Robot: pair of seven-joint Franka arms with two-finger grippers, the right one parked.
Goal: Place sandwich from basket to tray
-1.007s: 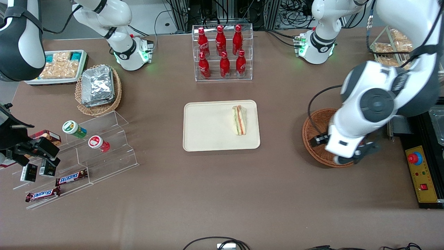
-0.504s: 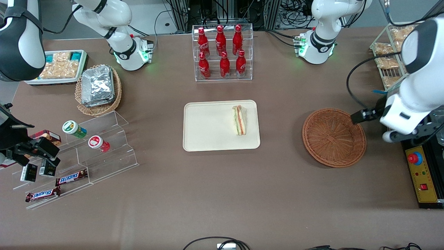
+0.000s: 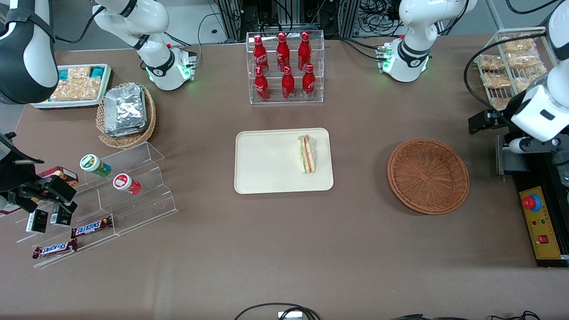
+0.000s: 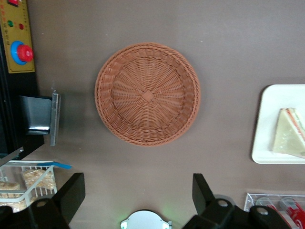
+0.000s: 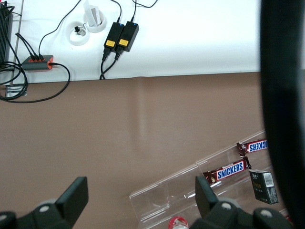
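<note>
sandwich [image 3: 306, 154]: lies on tray [image 3: 266, 164], at the edge toward the working arm, long axis running toward the front camera (filling stripes along it) | basket [image 3: 428, 175]: on desk beside tray | claw [image 4: 138, 191]: high above basket, wide open, holding nothing

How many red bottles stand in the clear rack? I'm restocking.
6: three on the upper step, three on the lower. Gripper, jaws open, hovers toward the working arm's end.
</note>
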